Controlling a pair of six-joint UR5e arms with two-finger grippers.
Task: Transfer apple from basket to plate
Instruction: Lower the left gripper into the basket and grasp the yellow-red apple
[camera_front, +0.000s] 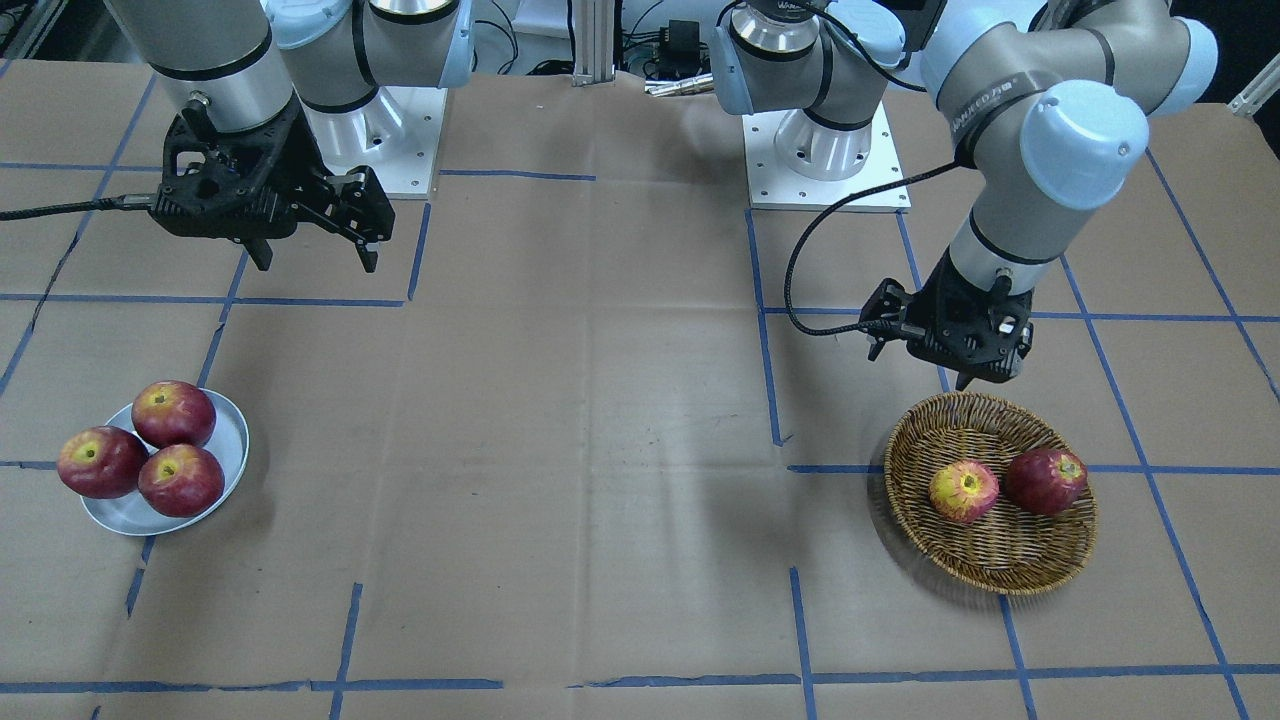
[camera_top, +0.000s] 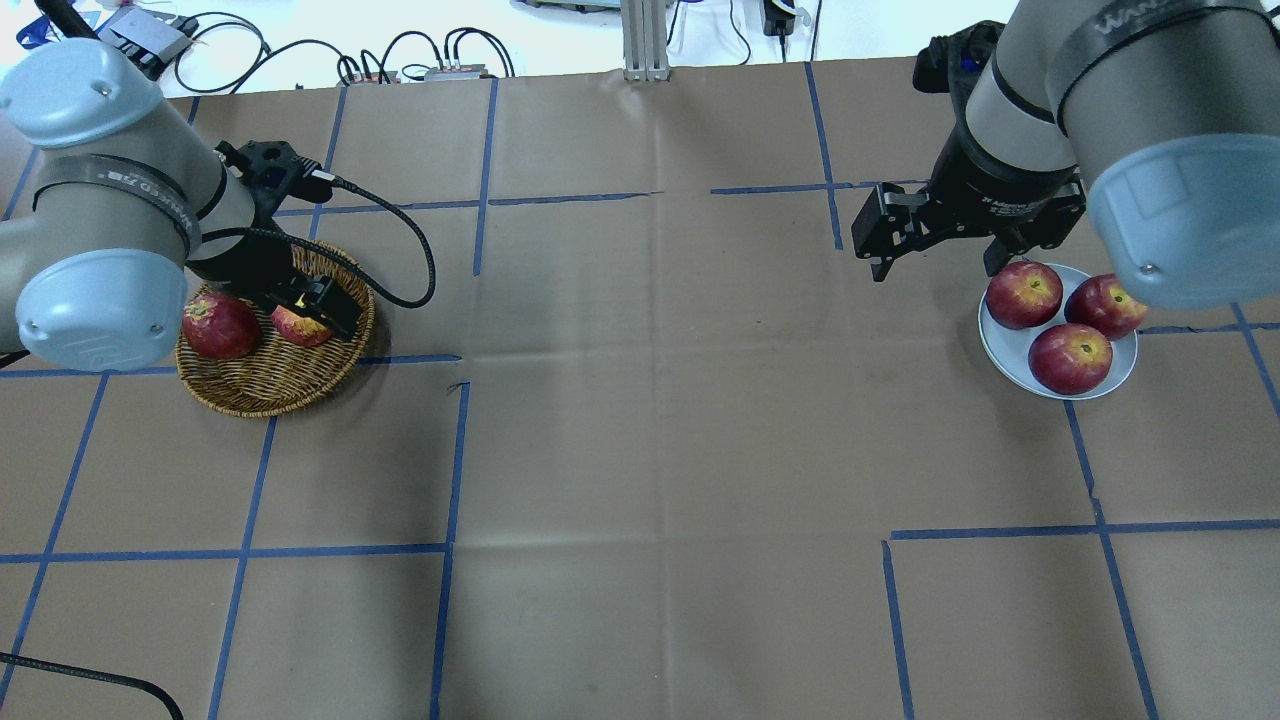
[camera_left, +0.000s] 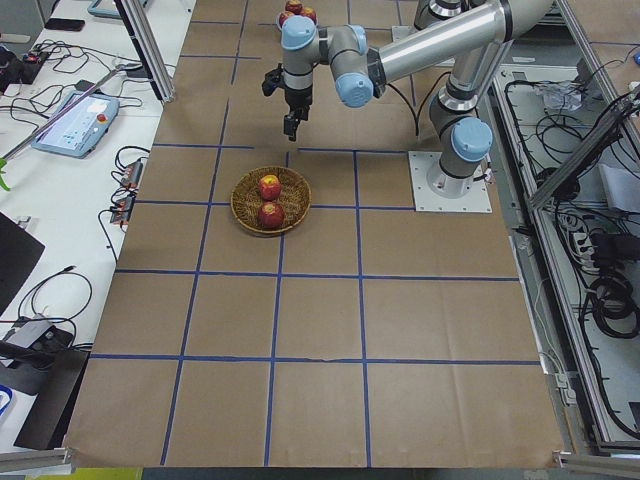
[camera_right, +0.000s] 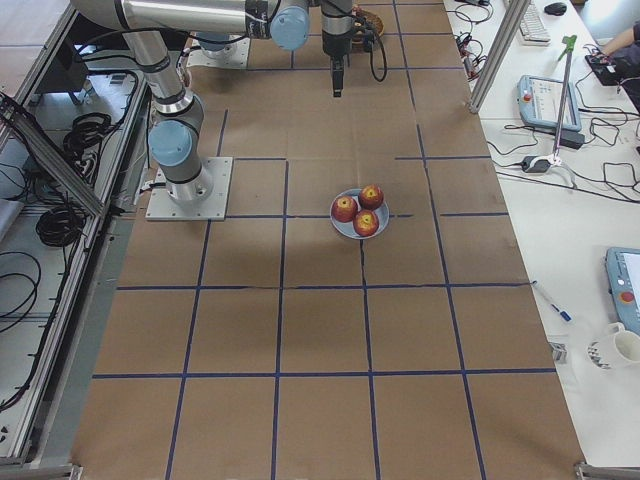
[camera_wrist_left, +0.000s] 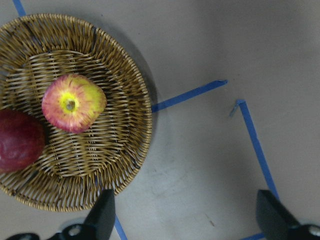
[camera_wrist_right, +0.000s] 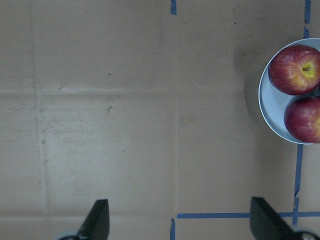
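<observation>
the left claw (camera_wrist_left: 187, 222) hangs spread wide over the table (camera_wrist_left: 210, 50), just beside the basket (camera_wrist_left: 142, 100); inside, off to its side, the apple (camera_wrist_left: 74, 102) lies next to a dark red apple (camera_wrist_left: 17, 140). the right claw (camera_wrist_right: 180, 222), also released, hovers near the plate (camera_front: 232, 440).

The tabletop (camera_top: 650, 400) is covered in a brown sheet, probably paper or card, creased in faint straight folds. Lines of blue tape (camera_top: 240, 552) mark it into large squares, with gaps in some lines. A round wicker basket (camera_top: 265, 402) sits on the left side, towards the far edge. A small pale plate (camera_top: 1003, 345) sits well apart from it on the right side. Two white square base plates (camera_front: 880, 190) are fixed at the near edge.
</observation>
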